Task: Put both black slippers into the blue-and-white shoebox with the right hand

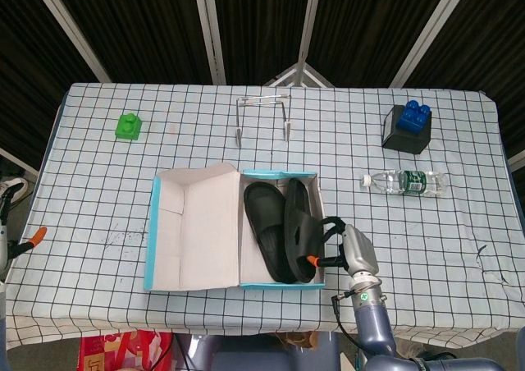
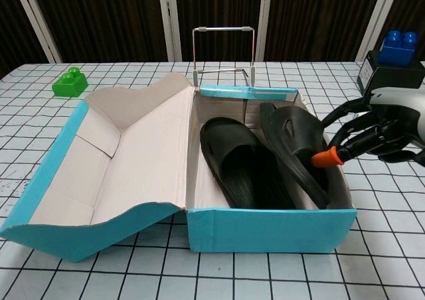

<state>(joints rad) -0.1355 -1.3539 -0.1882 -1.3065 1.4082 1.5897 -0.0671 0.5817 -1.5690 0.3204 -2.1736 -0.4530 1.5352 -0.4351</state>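
Observation:
The blue-and-white shoebox [image 1: 279,173] [image 2: 265,230] lies open at the table's front centre, its lid [image 2: 113,160] folded out to the left. One black slipper [image 1: 262,223] [image 2: 249,170] lies flat inside, sole down. The second black slipper [image 1: 299,223] [image 2: 292,134] stands tilted on its edge inside, against the box's right wall. My right hand [image 1: 349,249] [image 2: 382,131] is just right of the box and grips this slipper, its orange-tipped thumb [image 2: 327,157] on the sole and the fingers over the box wall. My left hand [image 1: 16,231] barely shows, off the table's left edge.
A wire stand [image 1: 262,116] [image 2: 222,54] is behind the box. A green brick [image 1: 128,125] [image 2: 70,82] sits far left. A blue brick on a black block [image 1: 408,126] [image 2: 392,51] and a lying water bottle [image 1: 404,181] are at the right.

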